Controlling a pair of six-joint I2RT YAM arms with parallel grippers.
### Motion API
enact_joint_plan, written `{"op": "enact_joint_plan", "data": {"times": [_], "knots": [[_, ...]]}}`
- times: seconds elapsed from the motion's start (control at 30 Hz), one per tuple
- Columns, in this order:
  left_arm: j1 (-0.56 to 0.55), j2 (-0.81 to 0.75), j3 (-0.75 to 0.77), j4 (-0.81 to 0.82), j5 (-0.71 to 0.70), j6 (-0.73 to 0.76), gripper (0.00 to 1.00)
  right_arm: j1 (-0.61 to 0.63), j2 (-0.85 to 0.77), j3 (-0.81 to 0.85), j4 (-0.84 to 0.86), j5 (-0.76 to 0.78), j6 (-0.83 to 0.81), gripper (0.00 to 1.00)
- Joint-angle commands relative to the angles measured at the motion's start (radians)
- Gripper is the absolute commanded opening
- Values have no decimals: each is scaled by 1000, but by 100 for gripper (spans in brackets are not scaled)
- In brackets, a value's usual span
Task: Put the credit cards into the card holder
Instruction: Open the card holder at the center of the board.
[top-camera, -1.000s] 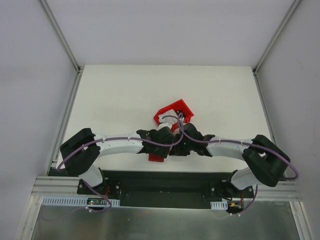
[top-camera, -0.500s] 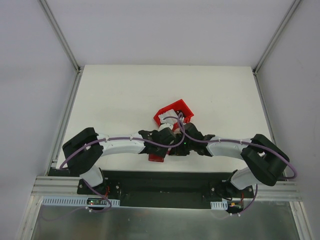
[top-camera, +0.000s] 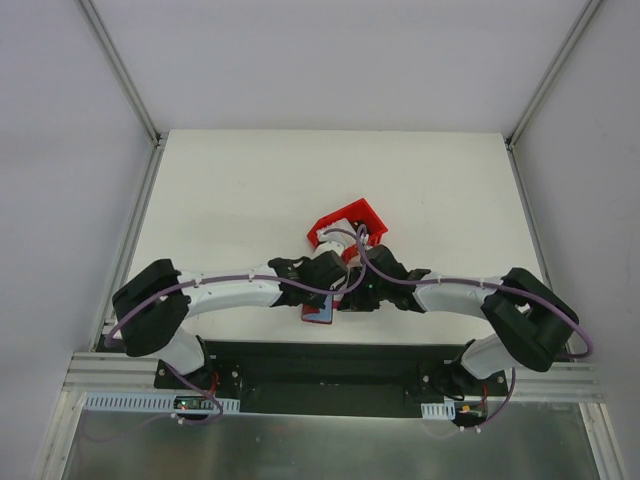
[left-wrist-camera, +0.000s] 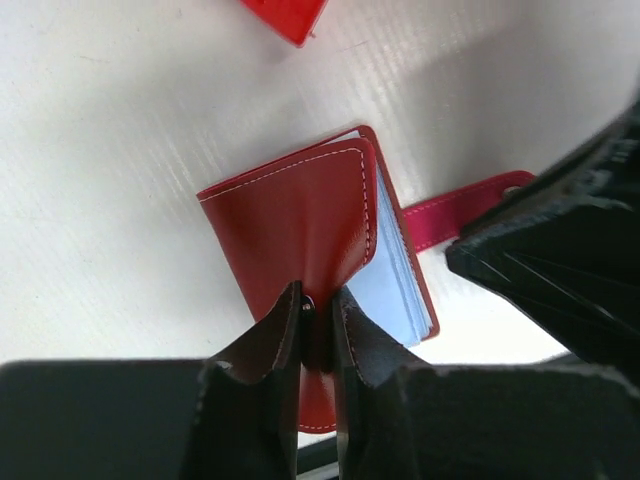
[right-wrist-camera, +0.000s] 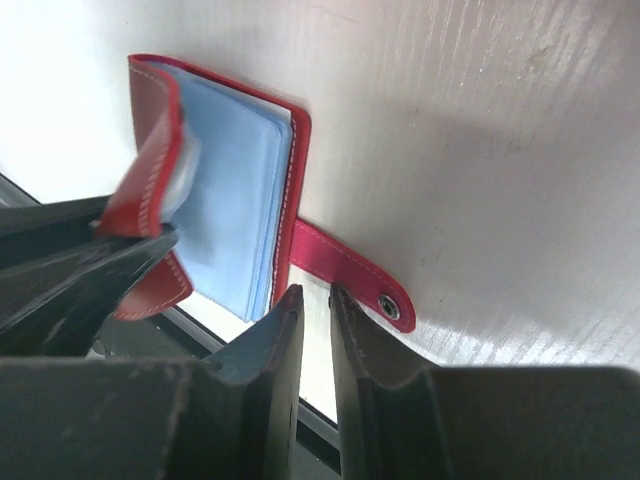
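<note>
While meeting low over the near edge of the white table (top-camera: 230, 200), closing in from left and right on the card holder (top-camera: 318, 312), lying there a little nearer than the red bin (top-camera: 347, 222) and apart from it. Pinching the red front cover (left-wrist-camera: 290, 215) at its free side edge with the left gripper (left-wrist-camera: 318, 300), clamping both fingers tight on the leather. Holding that cover raised and curling off the pale blue pockets (left-wrist-camera: 400, 285), leaving the wallet standing partly open. Showing, from the right wrist, the stack of blue-grey pockets resting flat on the back cover, with the raised cover bending upward at the left. Stretching the closing tab (right-wrist-camera: 345, 270) out sideways over the table, with the snap stud (right-wrist-camera: 388, 306) facing up at its end. Poising the right gripper (right-wrist-camera: 315, 292) right at that tab, tips just beside the stud, fingers parted by only a thin slit and gripping nothing visible. Crowding that gripper's dark body into the right side of the left wrist view, over the far end of the tab. Leaving unclear any contact between those tips and the strap, and likewise any card inside the pockets.
</note>
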Motion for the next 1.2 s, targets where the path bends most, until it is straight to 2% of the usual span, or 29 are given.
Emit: {"op": "enact_joint_plan", "data": {"times": [0.0,0.17,0.27,0.53,0.67,1.0,1.17], "knots": [[31,-145,-18,41,57,-44,12,-7,0,-31,-126,65,-48,20],[164,-312,-208,206,212,-102,21,-7,-67,14,-178,68,-63,21],[244,-386,-347,344,281,-156,23,-8,-141,31,-190,73,-65,23],[266,-484,-578,643,330,-273,30,3,-252,103,-190,56,-72,24],[275,-507,-631,703,341,-296,31,23,-249,152,-173,33,-74,25],[324,-604,-710,743,383,-305,34,53,7,253,-124,-30,-62,24],[367,-609,-748,798,458,-299,36,95,118,302,-46,-70,-59,22]]}}
